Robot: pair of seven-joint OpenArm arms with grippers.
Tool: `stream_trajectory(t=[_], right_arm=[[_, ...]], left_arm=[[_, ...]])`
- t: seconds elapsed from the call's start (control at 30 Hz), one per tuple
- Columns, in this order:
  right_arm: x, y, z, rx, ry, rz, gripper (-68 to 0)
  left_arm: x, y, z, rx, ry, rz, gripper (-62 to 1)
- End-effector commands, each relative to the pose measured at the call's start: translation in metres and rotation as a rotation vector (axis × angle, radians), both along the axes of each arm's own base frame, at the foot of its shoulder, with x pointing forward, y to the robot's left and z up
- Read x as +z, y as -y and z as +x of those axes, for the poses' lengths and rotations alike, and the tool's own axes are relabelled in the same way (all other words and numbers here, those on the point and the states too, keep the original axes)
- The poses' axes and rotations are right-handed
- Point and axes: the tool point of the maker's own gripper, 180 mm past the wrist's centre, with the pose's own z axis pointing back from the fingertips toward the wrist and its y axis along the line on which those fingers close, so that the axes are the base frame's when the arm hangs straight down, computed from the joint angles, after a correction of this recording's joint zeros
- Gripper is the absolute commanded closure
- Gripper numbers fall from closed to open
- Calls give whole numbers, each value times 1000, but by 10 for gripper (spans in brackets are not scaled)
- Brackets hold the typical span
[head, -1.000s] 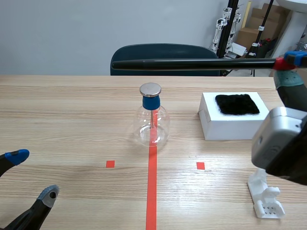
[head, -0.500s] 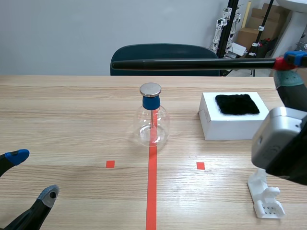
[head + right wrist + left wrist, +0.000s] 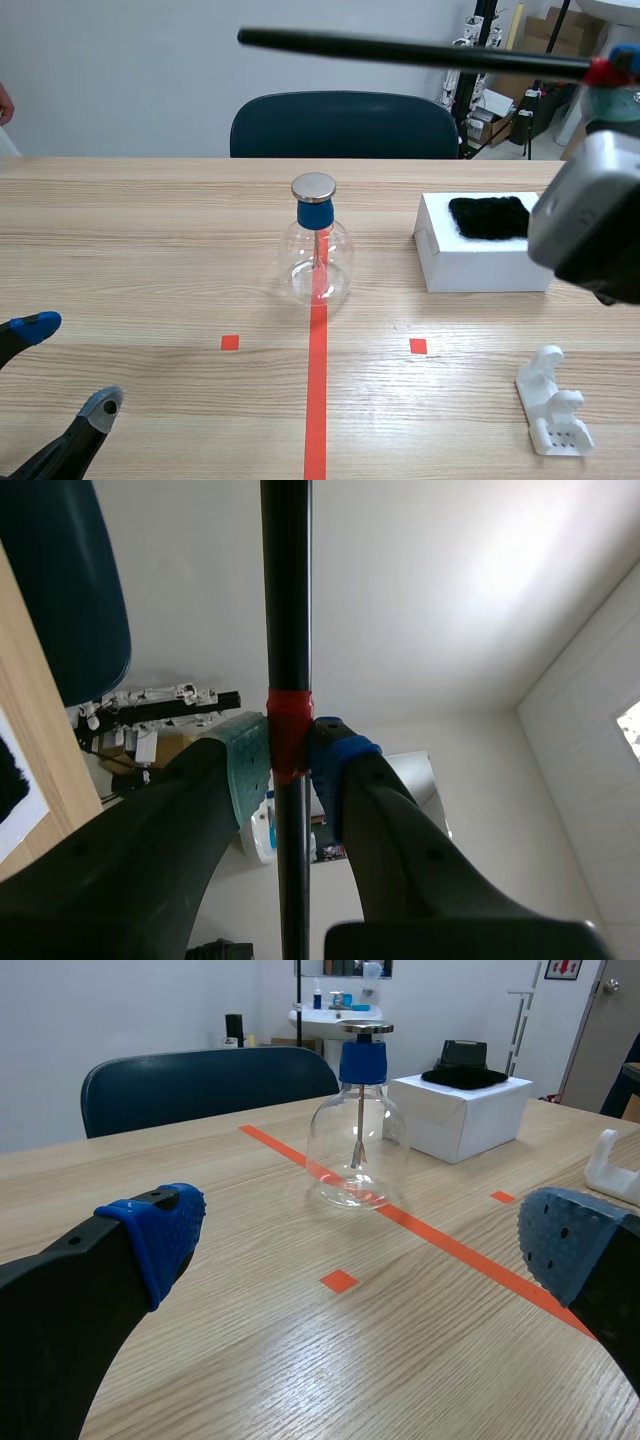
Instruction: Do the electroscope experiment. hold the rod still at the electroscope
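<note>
Right hand point(image 3: 289, 752) clamps rod point(image 3: 400, 49) high above mid-counter electroscope point(image 3: 318, 255); left hand point(image 3: 362, 1238) wide; bring tip down beside metal disc point(image 3: 314, 186), then freeze.

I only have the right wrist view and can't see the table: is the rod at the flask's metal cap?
Observer: No. The rod is raised well above the flask, a wide gap from its metal cap.
Operator: Does its free end reach past the flask?
Observer: Yes, the tip ends beyond the cap, on the left arm's side.
Operator: Is the left gripper in the way?
Observer: No, the left gripper rests open, low by the table's near edge.
</note>
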Motion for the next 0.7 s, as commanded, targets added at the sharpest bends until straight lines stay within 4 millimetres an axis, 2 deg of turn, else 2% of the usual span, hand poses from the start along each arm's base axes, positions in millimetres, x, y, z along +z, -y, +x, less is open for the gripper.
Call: stream_trajectory(t=[0.0,0.3,0.67], right_arm=[[7,-1,4,2,29,10,-51],[-1,10,30,-27,26,27,-51],[-8,33,87,-130,102,-80,-51]], left_arm=[[10,-2,3,0,38,-11,-623],[10,-2,3,0,38,-11,-623],[10,-2,3,0,38,-11,-623]])
